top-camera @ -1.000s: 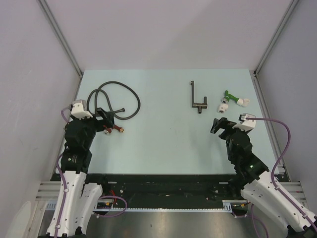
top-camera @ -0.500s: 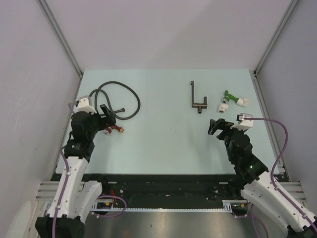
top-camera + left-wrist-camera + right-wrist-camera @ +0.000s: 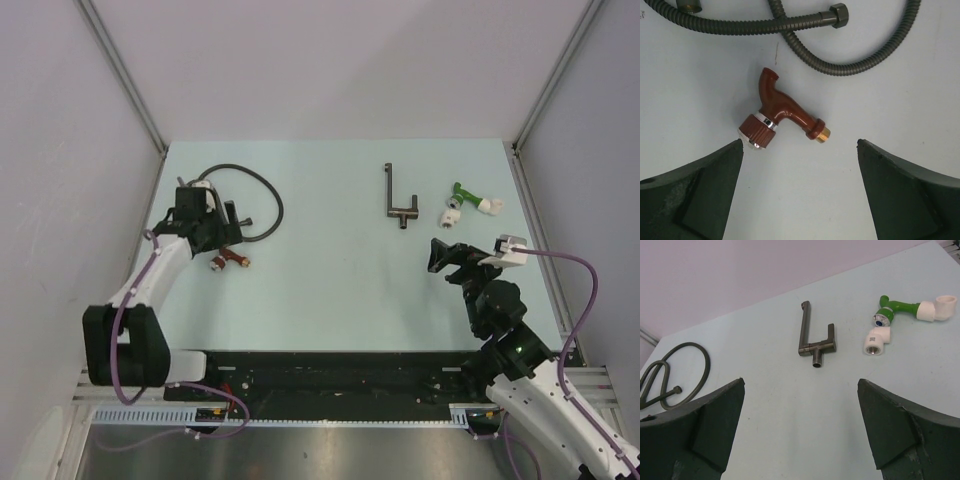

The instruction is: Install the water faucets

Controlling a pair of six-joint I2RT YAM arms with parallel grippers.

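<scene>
Now, top view: pickup step, nothing held. Left arm is stretched forward, left gripper [image 3: 218,232] over the red faucet [image 3: 232,262] beside the hose [image 3: 262,200]. Right gripper [image 3: 442,256] hangs well short of the green faucet [image 3: 465,192].
Left wrist: jaws spread wide, red faucet just ahead between them, untouched. Next move: drop, centre on its body, close.
Right wrist: jaws spread, empty; green faucet far right, white elbow [image 3: 876,342] just beside it.

The reddish-brown faucet [image 3: 782,112] looks glossy and smooth, with a chrome ring and a brass-coloured end; the hose [image 3: 860,62] is ribbed dark metal, dull; the green faucet [image 3: 897,307] shines, its white elbow [image 3: 939,309] matt plastic; the table [image 3: 790,405] is smooth and matt.
</scene>
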